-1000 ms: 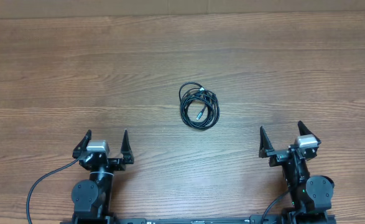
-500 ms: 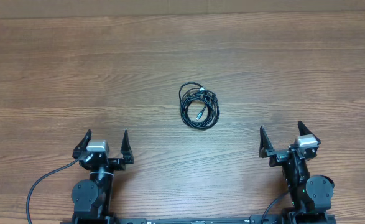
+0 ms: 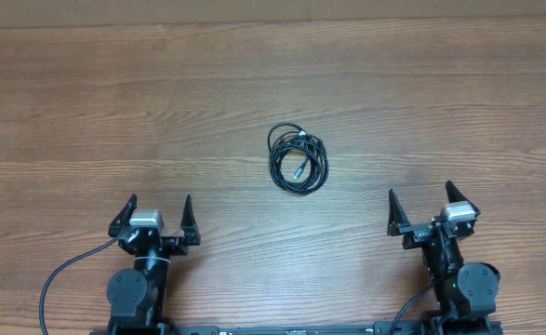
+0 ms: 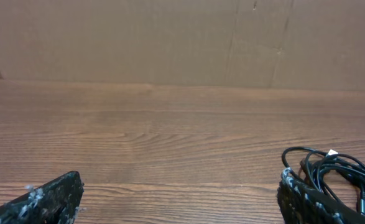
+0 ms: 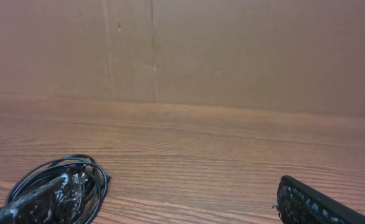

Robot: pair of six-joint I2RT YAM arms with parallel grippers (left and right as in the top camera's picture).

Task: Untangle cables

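Note:
The cables (image 3: 298,158) lie as a small bundle of thin black loops with silvery plug tips near the middle of the wooden table. The bundle also shows at the right edge of the left wrist view (image 4: 341,171) and at the lower left of the right wrist view (image 5: 61,177). My left gripper (image 3: 154,213) is open and empty near the front edge, well to the bundle's left and nearer the front. My right gripper (image 3: 421,207) is open and empty near the front edge, to the bundle's right.
A brown cardboard wall (image 4: 182,37) stands along the table's far edge. A thick black wire (image 3: 63,274) runs from the left arm's base at the front left.

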